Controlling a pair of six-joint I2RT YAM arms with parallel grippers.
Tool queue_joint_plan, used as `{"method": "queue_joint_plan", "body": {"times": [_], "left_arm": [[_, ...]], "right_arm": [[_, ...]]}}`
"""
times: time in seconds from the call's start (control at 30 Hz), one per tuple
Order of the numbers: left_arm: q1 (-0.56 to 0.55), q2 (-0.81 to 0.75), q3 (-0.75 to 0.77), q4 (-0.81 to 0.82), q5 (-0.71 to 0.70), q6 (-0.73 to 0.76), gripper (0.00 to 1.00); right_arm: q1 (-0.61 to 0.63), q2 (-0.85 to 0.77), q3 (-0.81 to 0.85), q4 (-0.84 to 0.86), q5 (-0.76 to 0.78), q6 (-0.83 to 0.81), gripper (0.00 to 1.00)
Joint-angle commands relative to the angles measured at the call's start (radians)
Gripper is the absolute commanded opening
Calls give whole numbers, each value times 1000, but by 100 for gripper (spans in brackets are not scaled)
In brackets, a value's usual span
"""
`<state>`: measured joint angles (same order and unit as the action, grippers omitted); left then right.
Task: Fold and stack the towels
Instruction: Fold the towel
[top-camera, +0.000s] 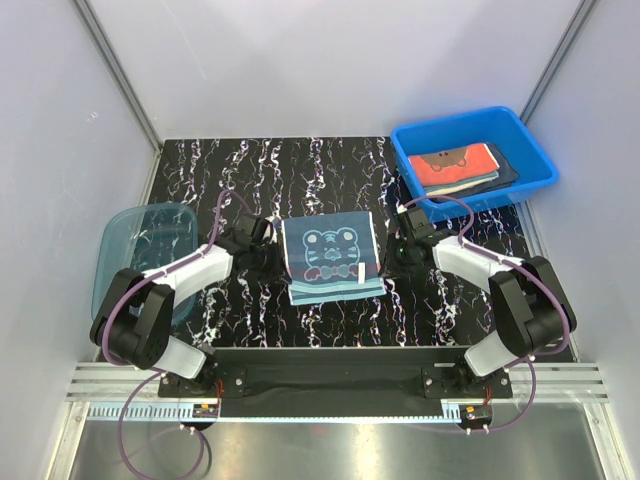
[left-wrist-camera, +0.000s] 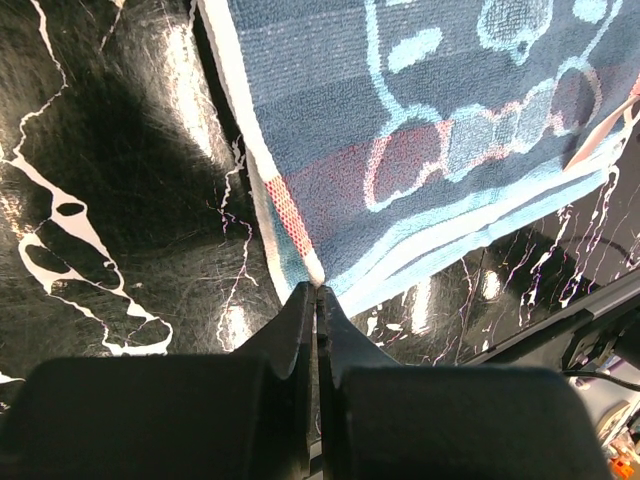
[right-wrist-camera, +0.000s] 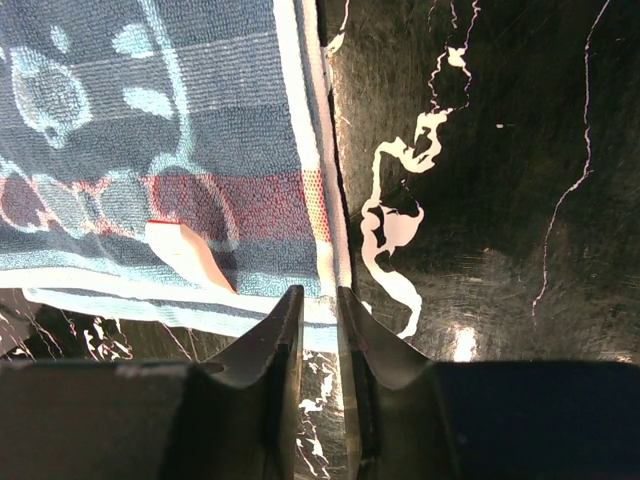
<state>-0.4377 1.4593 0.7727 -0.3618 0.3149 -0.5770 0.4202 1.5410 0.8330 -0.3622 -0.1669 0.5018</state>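
While the slate-blue towel (top-camera: 330, 255) lies folded at the middle of the black marbled table (top-camera: 200, 170), we see both arms reaching in to its near corners, one from each side. It shows a pale blue cartoon animal face, with light stripes along its near edge, where a lower layer sticks out a little past the upper one. A small white label (right-wrist-camera: 188, 255) lies on the cloth near its right edge.

From the left wrist view, the left gripper (left-wrist-camera: 317, 290) has its fingers pressed tight together, and the white-hemmed near left corner of the towel runs straight into the tips, so we read it as pinched there. From the right wrist view, the right gripper (right-wrist-camera: 320, 300) holds its fingers a narrow gap apart, low over the towel's right hem by the near corner; the hem passes under the gap and is not clamped.

At the far right corner of the table stands the blue plastic bin (top-camera: 465, 117), and in it we find a folded red towel (top-camera: 455, 163) with a brown animal face, lying on top of a dark towel (top-camera: 505, 172). At the left edge stands a translucent teal tub (top-camera: 120, 235), just beside the left arm.
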Motion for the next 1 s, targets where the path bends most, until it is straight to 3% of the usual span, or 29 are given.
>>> {"method": "queue_joint_plan", "body": {"times": [0.0,0.43,0.6,0.67,0.8,0.87,0.97], "left_arm": [[-6,4,5,49,24,-7,0],[-12,15,-6,67,29,-11,0],[-13,15,-1,64,27,-12,0],[-15,13,3,57,21,-12,0],[-13,18,7,55,18,-11,0],[-15,19,4,60,23,-12,0],[-15,22,-3,66,26,-12,0]], "right_arm": [[9,18,2,35,0,-6,27],[23,77,11,65,-10,-9,26],[28,68,18,49,20,-14,6],[28,62,28,26,38,-22,6],[29,39,43,3,52,-26,17],[29,37,44,3,50,-28,16],[29,39,43,11,35,-32,5]]}}
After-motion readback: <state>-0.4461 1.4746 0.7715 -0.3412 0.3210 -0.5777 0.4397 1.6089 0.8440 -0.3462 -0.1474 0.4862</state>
